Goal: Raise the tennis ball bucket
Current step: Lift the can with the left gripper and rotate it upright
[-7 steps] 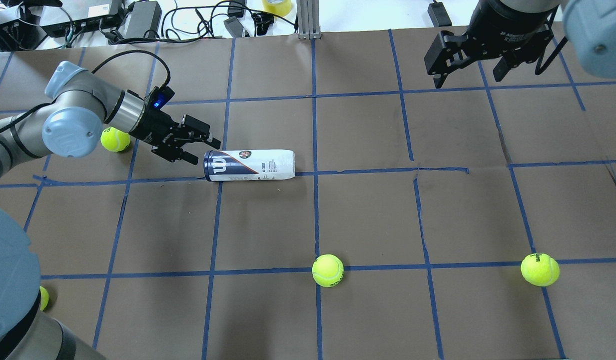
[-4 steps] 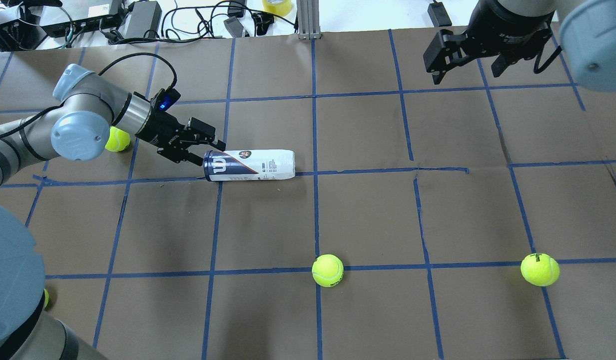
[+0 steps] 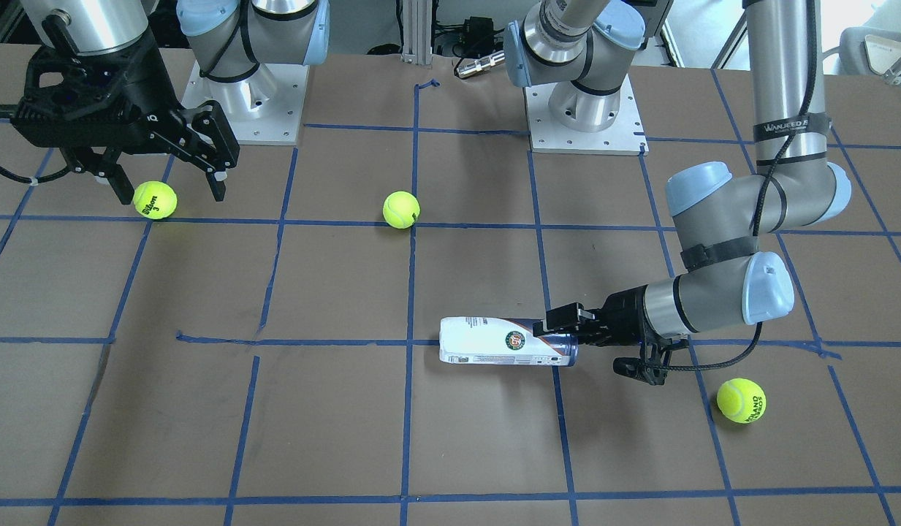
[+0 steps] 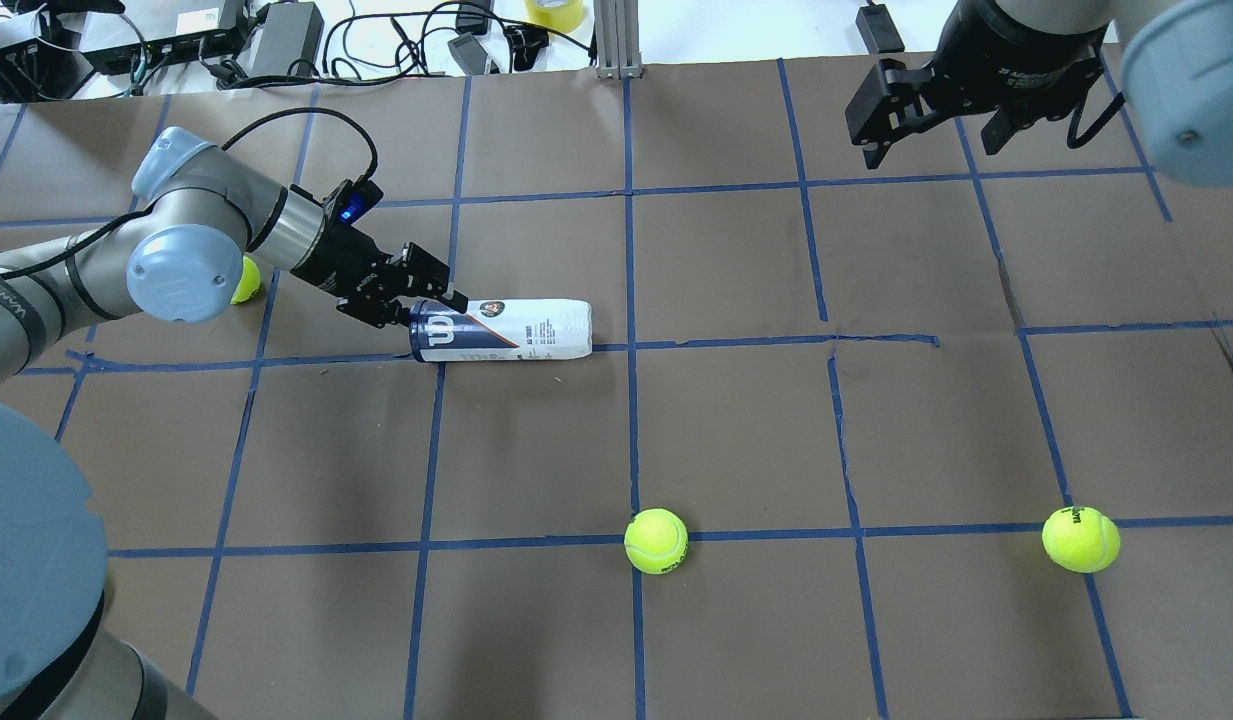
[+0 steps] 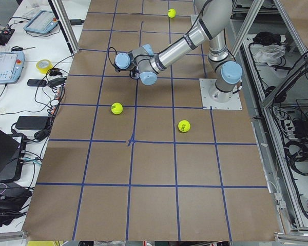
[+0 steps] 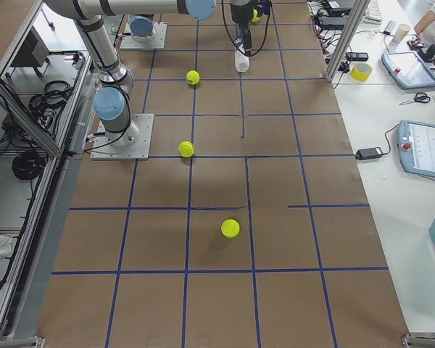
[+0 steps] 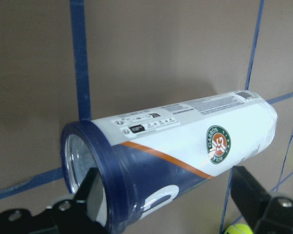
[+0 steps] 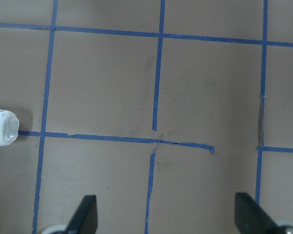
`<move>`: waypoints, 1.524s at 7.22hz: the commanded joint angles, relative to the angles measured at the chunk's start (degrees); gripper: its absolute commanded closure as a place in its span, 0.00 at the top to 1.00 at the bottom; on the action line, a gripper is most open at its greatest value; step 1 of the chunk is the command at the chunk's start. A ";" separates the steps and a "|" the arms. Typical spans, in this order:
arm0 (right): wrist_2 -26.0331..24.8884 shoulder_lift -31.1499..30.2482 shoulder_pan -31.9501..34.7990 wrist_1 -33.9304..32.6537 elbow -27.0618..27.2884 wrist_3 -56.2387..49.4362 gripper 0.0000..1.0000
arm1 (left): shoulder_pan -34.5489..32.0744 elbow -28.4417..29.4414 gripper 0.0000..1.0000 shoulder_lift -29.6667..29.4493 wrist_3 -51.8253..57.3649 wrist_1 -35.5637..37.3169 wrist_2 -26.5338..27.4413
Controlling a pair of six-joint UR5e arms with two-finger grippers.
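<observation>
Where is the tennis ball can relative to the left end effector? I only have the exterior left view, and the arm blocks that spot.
Observer: The tennis ball can lies on its side. The left end effector is at its dark blue rim end, open, with one finger on each side of the rim.
Operator: Is the can off the table?
Observer: No. The front-facing view shows it lying flat on the table, beside a blue tape line, not yet lifted.
</observation>
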 commanded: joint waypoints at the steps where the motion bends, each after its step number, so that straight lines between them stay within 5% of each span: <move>1: -0.05 0.12 -0.26 0.17 0.09 0.00 1.00 | 0.04 0.55 0.37 0.08 -0.40 -0.47 0.25; 3: -0.05 0.04 -0.26 0.09 0.09 0.00 1.00 | 0.04 0.64 0.22 0.08 -5.83 -0.12 -0.54; 4: 0.03 0.21 -0.26 0.09 0.09 0.00 1.00 | 0.04 1.08 0.00 0.17 -7.94 -0.38 -0.63; 8: 0.03 0.13 -0.35 0.17 0.53 0.00 1.00 | -2.58 5.11 0.00 2.88 -27.43 -0.91 -3.27; 11: 0.12 0.12 -0.35 0.09 0.97 0.09 1.00 | -9.96 10.48 0.00 4.82 -30.90 0.06 6.03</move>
